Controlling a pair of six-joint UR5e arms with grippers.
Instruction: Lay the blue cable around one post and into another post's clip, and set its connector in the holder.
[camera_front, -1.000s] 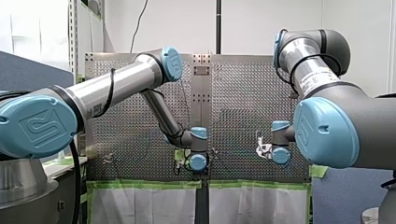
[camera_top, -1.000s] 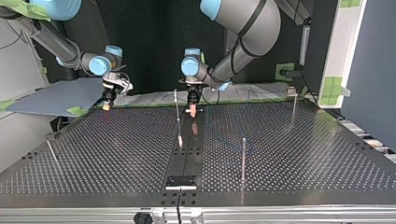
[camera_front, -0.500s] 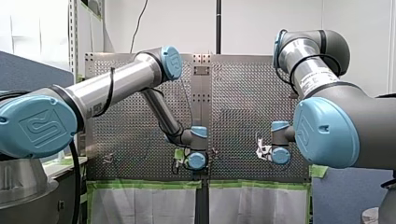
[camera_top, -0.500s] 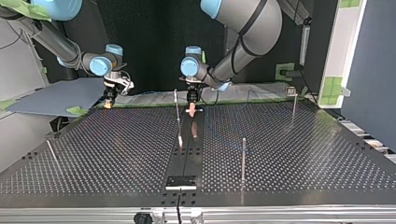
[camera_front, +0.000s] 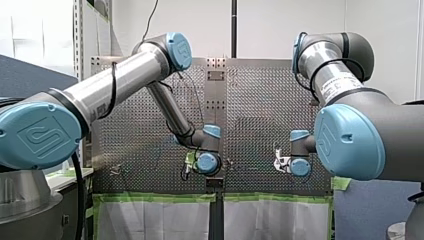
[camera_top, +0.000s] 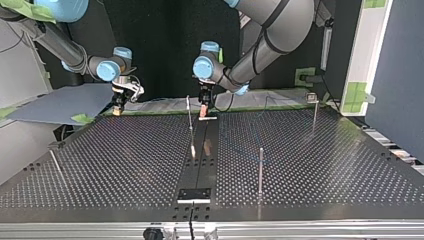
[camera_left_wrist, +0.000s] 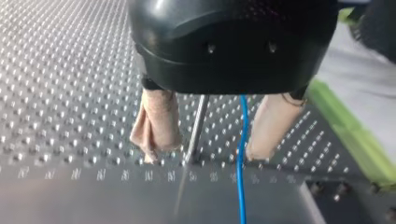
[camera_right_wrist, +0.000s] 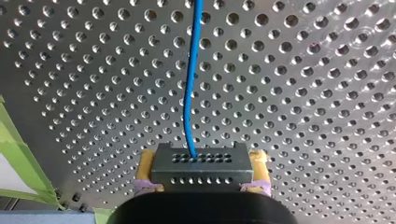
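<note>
My left claw (camera_left_wrist: 201, 156) hangs over the perforated counter (camera_left_wrist: 56, 93) with its two beige-padded fingers (camera_left_wrist: 156, 121) spread wide and closed on nothing. In the left wrist view a thin metal post (camera_left_wrist: 198, 121) shows in the gap between them, closer to one finger than the other. The blue cable (camera_left_wrist: 241, 140) also runs through that gap, just beside the post on its far side from that nearer finger. It passes close to the other finger, and I cannot tell whether it touches the pad. From there the cable comes down from behind the black claw body and trails across the counter past the post's foot.

My right claw (camera_right_wrist: 202, 163) is well apart from the post, at the counter's edge. Its yellow pads (camera_right_wrist: 147, 165) are pressed against both sides of the dark, hole-dotted connector (camera_right_wrist: 201, 175), which it holds above the counter. The cable leaves the middle of the connector's face and runs straight ahead of the claw over the perforations, bending slightly on the way.
</note>
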